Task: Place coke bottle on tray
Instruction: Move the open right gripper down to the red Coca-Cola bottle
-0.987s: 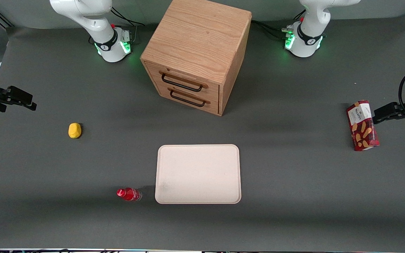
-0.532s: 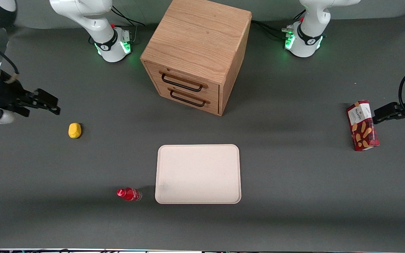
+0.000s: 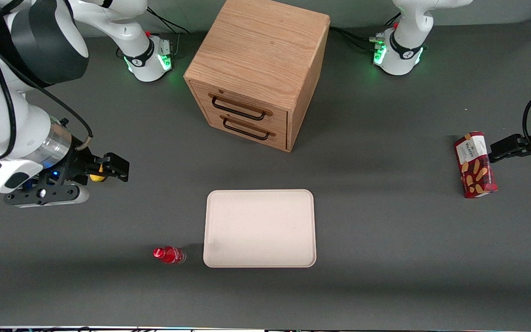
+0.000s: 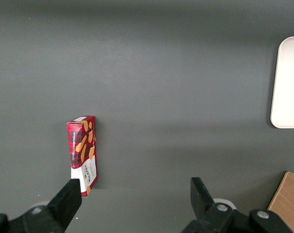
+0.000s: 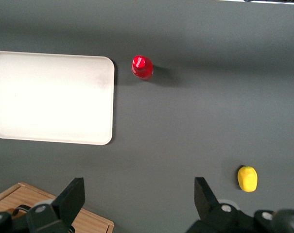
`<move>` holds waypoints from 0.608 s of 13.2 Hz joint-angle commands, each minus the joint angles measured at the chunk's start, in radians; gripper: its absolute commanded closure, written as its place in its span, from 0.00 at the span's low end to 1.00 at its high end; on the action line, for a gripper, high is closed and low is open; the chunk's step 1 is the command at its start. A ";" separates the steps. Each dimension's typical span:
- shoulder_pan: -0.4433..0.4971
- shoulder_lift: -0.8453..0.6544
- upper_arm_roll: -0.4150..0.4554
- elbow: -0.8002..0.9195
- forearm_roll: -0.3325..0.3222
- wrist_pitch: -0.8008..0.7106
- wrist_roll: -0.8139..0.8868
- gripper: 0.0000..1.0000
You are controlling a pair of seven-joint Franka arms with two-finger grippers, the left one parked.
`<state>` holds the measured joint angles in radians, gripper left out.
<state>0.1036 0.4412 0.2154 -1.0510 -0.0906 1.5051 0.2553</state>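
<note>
The coke bottle (image 3: 168, 254), small and clear with a red cap and red label, stands on the grey table beside the tray's near corner, toward the working arm's end. It also shows in the right wrist view (image 5: 142, 67). The cream-pink tray (image 3: 260, 228) lies flat in front of the cabinet and holds nothing; it also shows in the right wrist view (image 5: 52, 97). My right gripper (image 3: 117, 168) hangs open and empty above the table, farther from the front camera than the bottle and well apart from it. Its jaws stand wide apart in the right wrist view (image 5: 138, 189).
A yellow lump (image 3: 95, 176) sits to one side of the gripper, partly hidden; it is plain in the right wrist view (image 5: 247, 178). A wooden drawer cabinet (image 3: 258, 69) stands farther from the camera than the tray. A red biscuit box (image 3: 475, 164) lies toward the parked arm's end.
My right arm has swung in from the table's end toward the middle, and the gripper now hangs to one side of the yellow lump. The bottle and tray have not moved.
</note>
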 commanded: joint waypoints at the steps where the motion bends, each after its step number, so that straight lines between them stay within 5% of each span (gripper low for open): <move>1: -0.001 0.126 0.006 0.152 -0.018 -0.028 0.015 0.00; 8: -0.001 0.281 -0.005 0.178 -0.026 0.248 0.004 0.00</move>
<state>0.0957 0.6714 0.2126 -0.9268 -0.0927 1.7180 0.2553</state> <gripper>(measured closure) 0.000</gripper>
